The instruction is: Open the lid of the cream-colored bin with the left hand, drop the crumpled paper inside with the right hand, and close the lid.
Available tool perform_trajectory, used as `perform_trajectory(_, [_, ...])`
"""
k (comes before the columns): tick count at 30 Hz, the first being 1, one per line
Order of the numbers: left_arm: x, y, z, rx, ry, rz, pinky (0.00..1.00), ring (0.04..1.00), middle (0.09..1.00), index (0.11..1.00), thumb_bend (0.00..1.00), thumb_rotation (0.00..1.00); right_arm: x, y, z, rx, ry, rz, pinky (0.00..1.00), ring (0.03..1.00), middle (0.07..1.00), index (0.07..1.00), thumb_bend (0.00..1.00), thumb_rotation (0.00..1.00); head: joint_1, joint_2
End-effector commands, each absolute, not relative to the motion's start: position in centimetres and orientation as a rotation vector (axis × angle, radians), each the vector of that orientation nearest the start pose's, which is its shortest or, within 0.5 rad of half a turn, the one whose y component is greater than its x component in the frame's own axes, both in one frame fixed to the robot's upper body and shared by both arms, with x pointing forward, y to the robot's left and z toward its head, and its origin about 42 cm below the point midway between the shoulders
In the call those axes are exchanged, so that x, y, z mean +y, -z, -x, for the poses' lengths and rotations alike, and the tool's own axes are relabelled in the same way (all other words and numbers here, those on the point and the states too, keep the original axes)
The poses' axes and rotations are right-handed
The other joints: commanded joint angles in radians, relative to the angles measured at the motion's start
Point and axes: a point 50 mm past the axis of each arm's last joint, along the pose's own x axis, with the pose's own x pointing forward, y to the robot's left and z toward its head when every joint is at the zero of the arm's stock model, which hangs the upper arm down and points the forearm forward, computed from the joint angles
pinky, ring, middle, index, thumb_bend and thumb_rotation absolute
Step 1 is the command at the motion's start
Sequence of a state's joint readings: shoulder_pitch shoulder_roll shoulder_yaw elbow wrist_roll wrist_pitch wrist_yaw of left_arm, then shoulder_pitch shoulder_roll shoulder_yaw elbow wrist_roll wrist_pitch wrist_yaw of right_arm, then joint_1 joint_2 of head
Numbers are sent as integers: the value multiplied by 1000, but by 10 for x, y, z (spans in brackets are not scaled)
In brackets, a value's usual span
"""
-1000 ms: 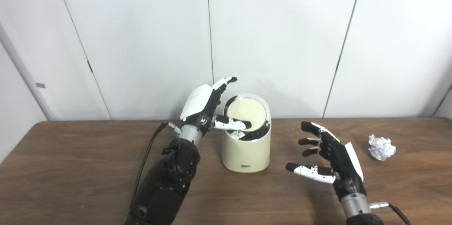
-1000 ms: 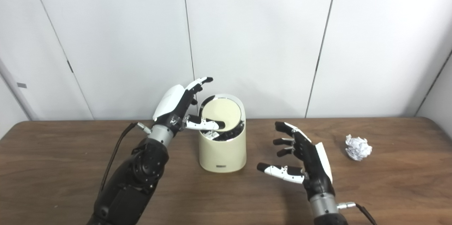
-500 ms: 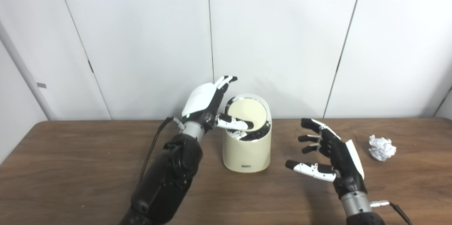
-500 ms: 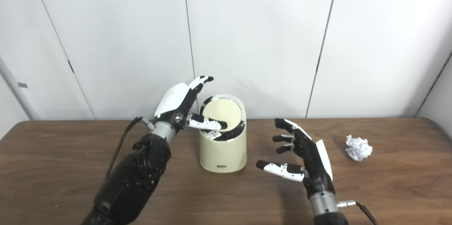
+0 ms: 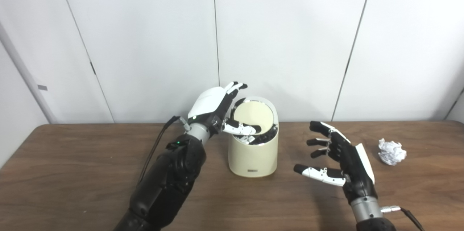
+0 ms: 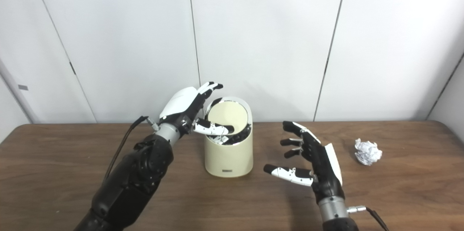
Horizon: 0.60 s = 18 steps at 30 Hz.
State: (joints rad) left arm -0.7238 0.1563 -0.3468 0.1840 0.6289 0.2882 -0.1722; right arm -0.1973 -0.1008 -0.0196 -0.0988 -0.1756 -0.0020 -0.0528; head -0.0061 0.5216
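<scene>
Nearest the camera, the right hand [image 5: 340, 167] is held above the brown wooden surface [image 5: 72, 173] with its fingers spread and nothing in its grasp; the palm is turned toward the bin and the thumb is stretched out to the side. The crumpled paper [image 5: 391, 151] is seen lying on the surface to the right of that hand, apart from it and untouched.

Farther back, at the middle of the surface, the cream-colored bin [image 5: 253, 151] is stood upright. Its round lid [image 5: 253, 114] is seen still shut, and the dark band along the front is the shiny rim. The left hand [image 5: 214, 109] is placed at the bin's upper left edge: its thumb is held over the front part of the closed lid, by the rim, and its fingers are stretched out in the air above and to the left of the bin. The lid is at most touched or pressed from above by this thumb; how firm any contact is cannot be told from either view. Behind everything, a plain white panelled wall [image 5: 290, 42] is seen.

The lid-opening step is judged to be under way, but the lid is still closed. For the next move, the lid would have to be opened by the left hand first, before the right hand is swung out to the paper, closed on it, and brought over the opening.
</scene>
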Motion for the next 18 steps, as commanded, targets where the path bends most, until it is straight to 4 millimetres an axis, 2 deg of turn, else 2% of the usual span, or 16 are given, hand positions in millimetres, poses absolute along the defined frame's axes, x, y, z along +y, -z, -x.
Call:
perform_trajectory(1, [116, -294, -458, -354, 249, -894, 704, 885, 939, 937, 749, 156, -232, -204, -343, -391, 52, 264, 494, 663, 800, 774, 767, 57, 0, 0])
perform_trajectory(4, [120, -296, -457, -391, 222, -834, 744, 914, 942, 920, 701, 244, -233, -203, -344, -387, 55, 267, 497, 665, 799, 773, 769, 57, 0, -2])
perform_trajectory(12, [133, -295, -454, -473, 133, -608, 757, 872, 892, 902, 688, 251, -232, -202, -344, -377, 54, 262, 506, 666, 799, 766, 769, 63, 3, -2])
perform_trajectory(18, [144, -289, -453, -497, 101, -412, 770, 886, 917, 923, 700, 300, -233, -201, -343, -382, 61, 267, 519, 666, 798, 766, 762, 54, 8, -3])
